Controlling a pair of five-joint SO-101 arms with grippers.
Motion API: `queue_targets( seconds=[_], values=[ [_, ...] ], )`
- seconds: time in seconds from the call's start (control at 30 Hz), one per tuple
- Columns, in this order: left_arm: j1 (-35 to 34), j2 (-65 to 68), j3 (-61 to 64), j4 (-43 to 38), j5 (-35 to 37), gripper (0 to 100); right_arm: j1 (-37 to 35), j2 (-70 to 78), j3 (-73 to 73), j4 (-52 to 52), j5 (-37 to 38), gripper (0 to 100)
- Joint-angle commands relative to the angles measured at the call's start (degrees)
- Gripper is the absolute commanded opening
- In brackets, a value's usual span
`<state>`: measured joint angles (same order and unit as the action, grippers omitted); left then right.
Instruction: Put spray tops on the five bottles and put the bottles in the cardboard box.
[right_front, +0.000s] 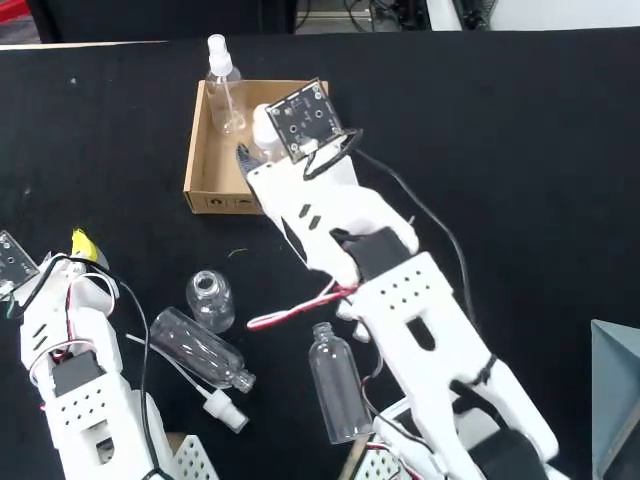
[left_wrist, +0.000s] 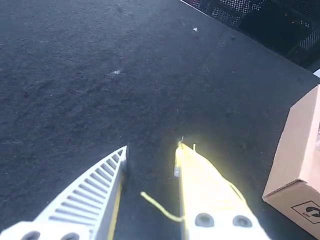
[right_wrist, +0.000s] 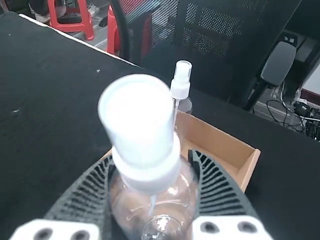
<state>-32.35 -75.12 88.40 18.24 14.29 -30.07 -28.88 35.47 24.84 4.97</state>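
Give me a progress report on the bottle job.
Done: one clear plastic bottle with a white spray top sits in the brown cardboard box. In hand: the right gripper holds a second topped bottle over the box. Left: three open bottles on the black table, with one loose spray top beside them.

Three bottles lie before the cardboard box

In the cardboard box, a sprayer-topped bottle leans at the far end and the right claw with its capped bottle hangs over the middle; the floor toward the left arm lies bare. Bare desk stretches ahead of the left claw. Between the arms an upright bottle, a lying bottle, a second lying bottle and a loose spray top block the way.
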Motion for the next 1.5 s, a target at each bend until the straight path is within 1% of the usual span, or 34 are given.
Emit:
queue_targets(
  seconds=[0.0,0.3,0.4,0.53,0.6,1.2,1.47],
  values=[
    [-0.5,-0.9,-0.5,-1.1,0.4,15,-1.1,1.4,-4.4,-4.8,-0.4,10.0],
    [-0.5,-0.9,-0.5,-1.1,0.3,15,-1.1,10.2,-4.6,-18.7,-0.4,10.0],
    [-0.5,-0.9,-0.5,-1.0,0.3,15,-1.1,13.1,-5.1,-21.5,-0.4,10.0],
    [-0.5,-0.9,-0.5,-1.0,0.3,15,-1.0,18.2,-9.5,-21.5,-4.8,10.0],
    [-0.5,-0.9,-0.5,-1.0,0.3,15,-0.8,21.1,-12.1,-21.5,-5.8,10.0],
    [-0.4,-0.9,-0.4,-1.0,0.3,15,-0.9,47.5,-35.1,-21.5,-6.0,9.6],
    [-0.4,-0.9,-0.4,-1.0,0.3,15,-0.8,56.0,-42.3,-21.5,-6.0,9.7]
  ],
)
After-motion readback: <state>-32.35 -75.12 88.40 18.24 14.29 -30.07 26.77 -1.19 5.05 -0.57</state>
